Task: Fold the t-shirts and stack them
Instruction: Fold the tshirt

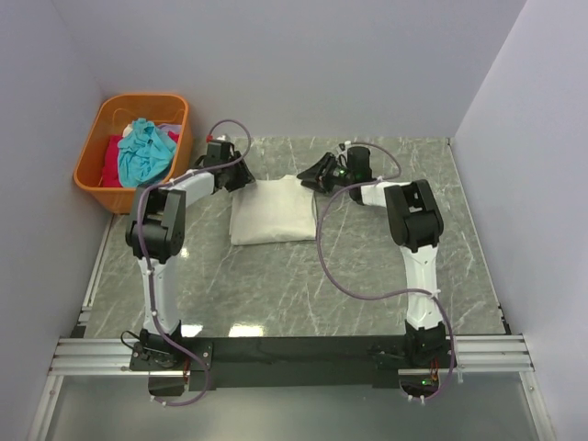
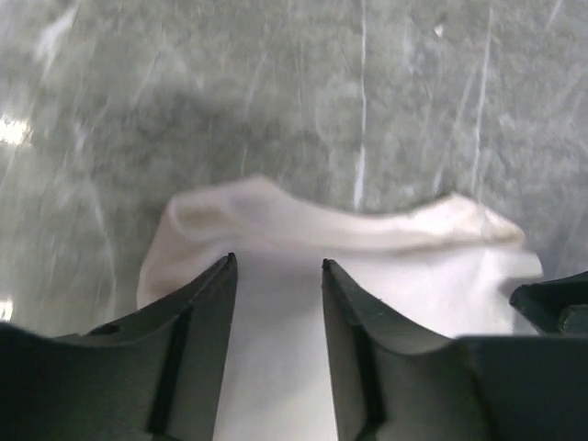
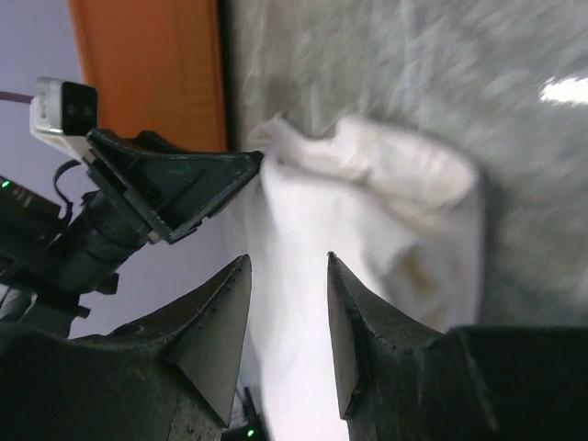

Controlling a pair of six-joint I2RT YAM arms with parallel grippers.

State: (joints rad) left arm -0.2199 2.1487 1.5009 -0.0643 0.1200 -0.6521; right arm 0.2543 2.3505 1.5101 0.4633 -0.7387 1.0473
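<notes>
A cream t-shirt (image 1: 271,213) lies folded into a rough rectangle on the table's far middle. My left gripper (image 1: 243,175) hovers at its far left corner and my right gripper (image 1: 314,175) at its far right corner. In the left wrist view the left gripper (image 2: 277,261) stands open, with the cream t-shirt (image 2: 367,230) lying beneath the gap. The right gripper (image 3: 288,257) is open too, over the cream t-shirt (image 3: 395,184), nothing pinched. A teal t-shirt (image 1: 145,152) and a red t-shirt (image 1: 112,161) sit crumpled in the basket.
The orange plastic basket (image 1: 92,147) stands at the far left corner, close to the left arm's elbow. White walls close in the table at the back and on both sides. Purple cables loop off both arms over the marble top (image 1: 276,285).
</notes>
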